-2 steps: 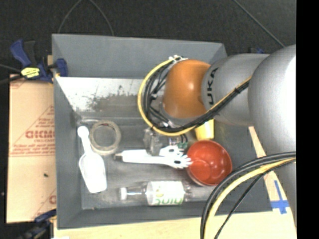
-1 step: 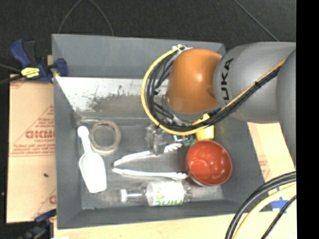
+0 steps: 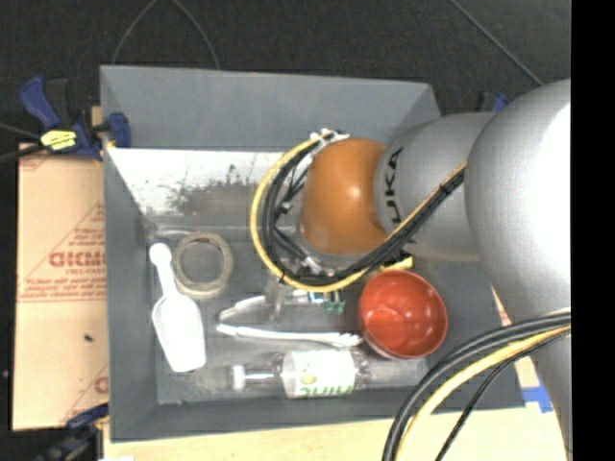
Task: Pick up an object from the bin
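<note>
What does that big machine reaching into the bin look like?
A thick arm of rounded silver-grey links, with black KUKA lettering near its wrist. A glossy orange dome-shaped cover caps the wrist, and yellow and black cables loop around it.

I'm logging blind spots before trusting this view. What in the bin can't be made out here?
Camera view:
1. Bin floor and right wall beneath the orange wrist cover: hidden by the arm.
2. Clear bottle: label print too small to read.
3. Small green thing under the wrist: partly covered, kind unclear.
</note>
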`<control>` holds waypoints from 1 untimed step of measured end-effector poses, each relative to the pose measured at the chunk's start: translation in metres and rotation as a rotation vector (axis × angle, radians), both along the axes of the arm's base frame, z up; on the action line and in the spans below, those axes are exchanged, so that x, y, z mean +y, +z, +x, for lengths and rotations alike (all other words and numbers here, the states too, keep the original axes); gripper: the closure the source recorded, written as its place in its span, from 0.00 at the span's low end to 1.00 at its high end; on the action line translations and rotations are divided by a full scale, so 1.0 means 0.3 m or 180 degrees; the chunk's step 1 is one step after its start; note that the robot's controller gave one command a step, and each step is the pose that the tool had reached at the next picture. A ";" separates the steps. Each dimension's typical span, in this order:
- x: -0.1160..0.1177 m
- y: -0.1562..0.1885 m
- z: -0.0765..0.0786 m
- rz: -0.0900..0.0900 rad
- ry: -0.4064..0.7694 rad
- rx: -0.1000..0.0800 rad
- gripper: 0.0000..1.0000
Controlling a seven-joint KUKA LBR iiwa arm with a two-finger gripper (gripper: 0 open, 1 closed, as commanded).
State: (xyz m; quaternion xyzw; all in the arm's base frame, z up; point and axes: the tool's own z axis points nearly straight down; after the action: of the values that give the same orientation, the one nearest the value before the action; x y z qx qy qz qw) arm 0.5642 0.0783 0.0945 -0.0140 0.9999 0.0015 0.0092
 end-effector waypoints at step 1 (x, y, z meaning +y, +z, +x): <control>-0.010 -0.064 0.003 0.0004 0.0000 -0.0005 1.00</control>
State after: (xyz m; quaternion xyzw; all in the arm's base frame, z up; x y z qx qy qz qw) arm 0.5650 0.0753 0.0754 -0.0139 0.9999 0.0021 0.0099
